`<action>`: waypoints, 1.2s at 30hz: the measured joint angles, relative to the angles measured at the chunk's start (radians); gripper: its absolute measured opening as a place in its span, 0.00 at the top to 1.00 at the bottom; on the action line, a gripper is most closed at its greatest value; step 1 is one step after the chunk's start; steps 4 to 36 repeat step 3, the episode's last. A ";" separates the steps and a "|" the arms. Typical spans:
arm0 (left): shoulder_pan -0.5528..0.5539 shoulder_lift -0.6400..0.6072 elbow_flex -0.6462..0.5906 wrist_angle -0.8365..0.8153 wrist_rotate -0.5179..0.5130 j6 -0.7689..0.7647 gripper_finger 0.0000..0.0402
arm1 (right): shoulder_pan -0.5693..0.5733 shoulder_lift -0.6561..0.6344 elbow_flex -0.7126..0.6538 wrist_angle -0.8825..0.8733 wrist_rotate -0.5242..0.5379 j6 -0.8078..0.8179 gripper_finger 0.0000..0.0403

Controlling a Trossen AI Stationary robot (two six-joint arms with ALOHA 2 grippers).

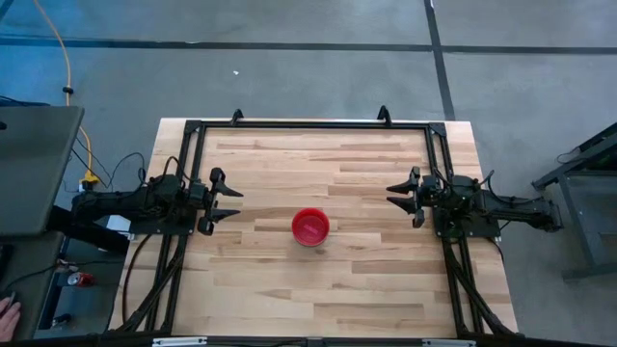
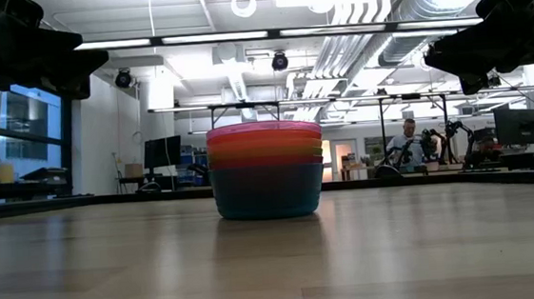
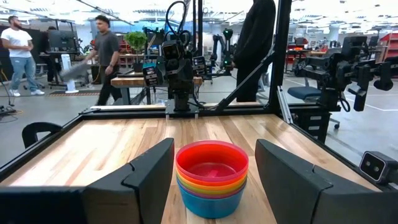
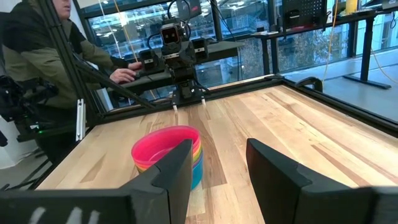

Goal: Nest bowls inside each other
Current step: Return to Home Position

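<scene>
Stack of bowls (image 1: 310, 226), pink topmost, at middle of surface (image 1: 318, 289). Left hand (image 1: 236, 203) and right hand (image 1: 389, 195) both partly open, empty, facing stack from opposite sides, well apart, roughly equidistant. Nesting judged complete.

no text, label or number can be read anywhere.
</scene>
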 joint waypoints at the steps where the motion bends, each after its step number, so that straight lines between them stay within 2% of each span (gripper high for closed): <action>1: 0.000 0.000 0.000 0.000 0.000 0.000 0.46 | 0.000 0.000 0.000 0.000 0.000 0.002 0.64; 36: 0.000 0.000 0.000 0.000 0.000 0.000 0.46 | 0.000 0.000 0.000 0.000 0.000 0.001 0.64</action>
